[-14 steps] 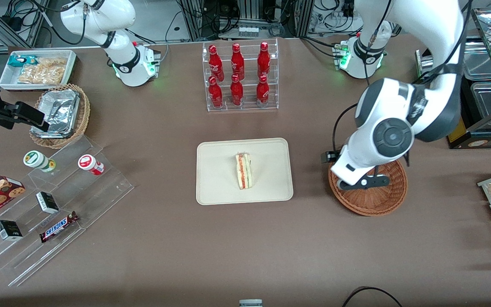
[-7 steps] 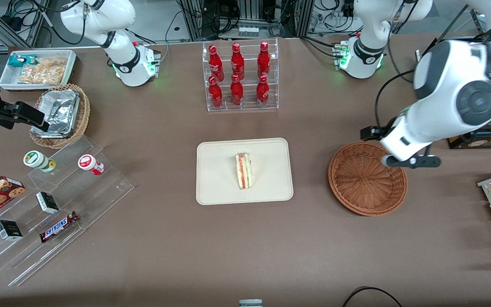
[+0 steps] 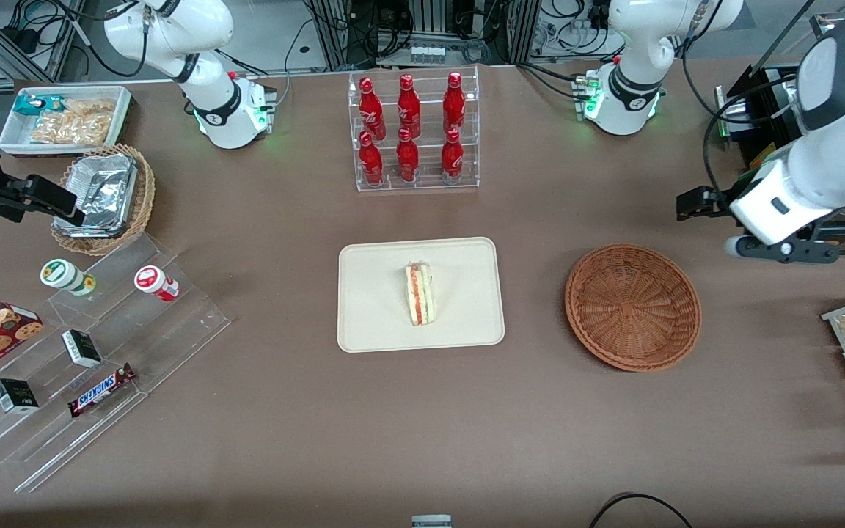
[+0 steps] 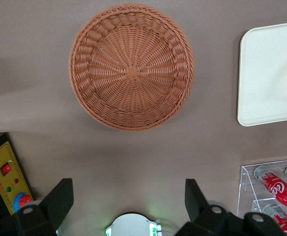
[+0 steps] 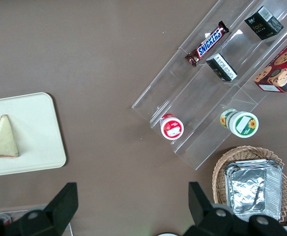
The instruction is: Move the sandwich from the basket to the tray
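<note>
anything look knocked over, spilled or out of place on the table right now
Nothing stands out. The triangular white-bread sandwich lies on the cream rectangular tray, the round reddish-brown wicker basket sits level and empty, and the red bottles stand upright in their clear rack. The left gripper hangs open above bare table, farther from the front camera than the basket.

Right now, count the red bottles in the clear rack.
6 red glossy bottles stand in the clear acrylic rack: three on its upper step, three on the lower step nearer the camera. None seem hidden. The tool hangs open near the round reddish-brown wicker basket.
</note>
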You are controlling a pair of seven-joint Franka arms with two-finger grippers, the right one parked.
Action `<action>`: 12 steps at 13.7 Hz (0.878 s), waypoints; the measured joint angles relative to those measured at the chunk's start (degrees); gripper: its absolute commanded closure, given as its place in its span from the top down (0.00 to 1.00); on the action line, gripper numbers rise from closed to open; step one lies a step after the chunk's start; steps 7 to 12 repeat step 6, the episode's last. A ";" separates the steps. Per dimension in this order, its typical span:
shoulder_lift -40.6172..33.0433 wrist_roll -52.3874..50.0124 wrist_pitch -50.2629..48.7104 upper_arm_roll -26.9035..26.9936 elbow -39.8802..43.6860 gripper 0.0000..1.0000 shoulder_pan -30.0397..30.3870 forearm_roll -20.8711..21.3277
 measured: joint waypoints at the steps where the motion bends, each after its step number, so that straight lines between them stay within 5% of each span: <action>1: -0.68 0.10 0.00 0.01 0.15 1.00 0.06 0.93; 12: -2.83 0.11 -0.02 0.11 0.93 1.00 0.91 2.46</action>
